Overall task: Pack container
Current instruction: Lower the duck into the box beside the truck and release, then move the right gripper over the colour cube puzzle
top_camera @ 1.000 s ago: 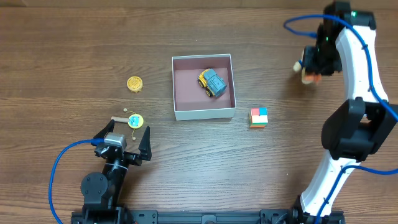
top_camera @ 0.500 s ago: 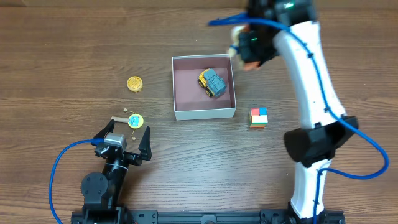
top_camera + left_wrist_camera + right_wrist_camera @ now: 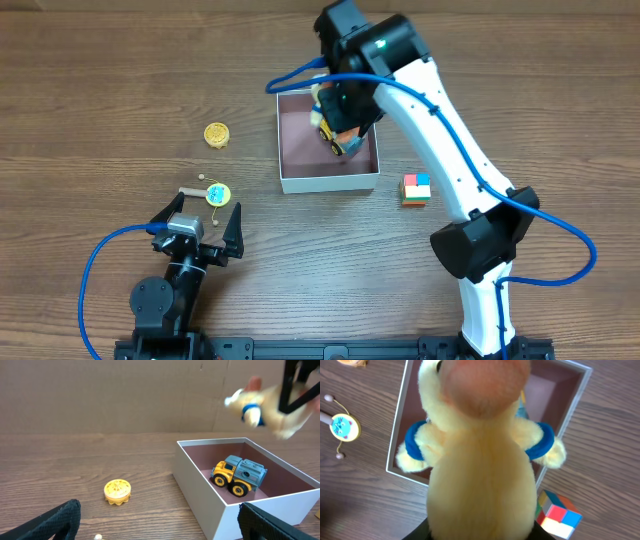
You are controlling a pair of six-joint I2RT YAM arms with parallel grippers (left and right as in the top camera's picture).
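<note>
The container point(image 3: 300, 150), a white-walled square box with a mauve inside, stands at mid-table and shows in the left wrist view point(image 3: 200, 485). A yellow and grey toy truck point(image 3: 239, 475) lies in it. My right gripper point(image 3: 342, 112) hovers over the box's right half, opening around a yellow plush duck point(image 3: 480, 465) with blue bands; the duck hangs above the truck point(image 3: 270, 402) and hides most of the box floor point(image 3: 557, 395) in the right wrist view. My left gripper point(image 3: 200, 220) rests near the front left, open and empty point(image 3: 160, 527).
A yellow gear-shaped disc point(image 3: 216, 134) lies left of the box. A small rattle drum with a cyan face point(image 3: 217, 194) sits just ahead of my left gripper. A coloured puzzle cube point(image 3: 416, 188) lies right of the box's front corner.
My right arm has swung from the far right to above the container, carrying the plush duck. The left arm has not moved.
</note>
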